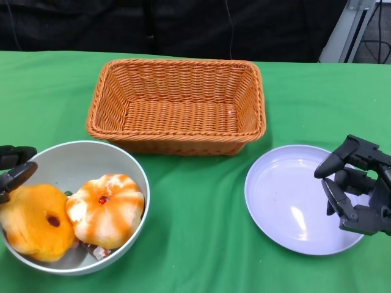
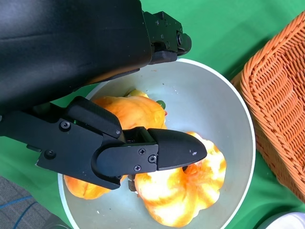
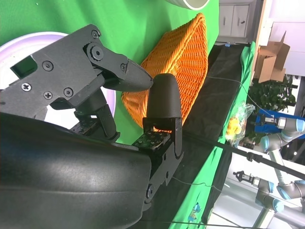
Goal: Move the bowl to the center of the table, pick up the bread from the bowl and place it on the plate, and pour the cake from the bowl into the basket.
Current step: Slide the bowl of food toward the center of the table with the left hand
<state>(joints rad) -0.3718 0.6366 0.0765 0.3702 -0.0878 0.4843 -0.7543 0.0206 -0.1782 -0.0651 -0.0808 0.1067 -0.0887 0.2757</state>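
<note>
Left hand [image 1: 13,171] empty, fingers apart, at the bowl's [image 1: 125,159] left rim. Bowl holds bread [image 1: 33,221] and cake [image 1: 107,207], touching. Right hand [image 1: 357,186] empty, fingers closed, over plate [image 1: 287,201] right of bowl. Basket [image 1: 177,104] behind bowl on bench [image 1: 195,244].

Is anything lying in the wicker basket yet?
No. In the head view the basket shows only bare weave inside, and both pastries sit in the bowl.
</note>
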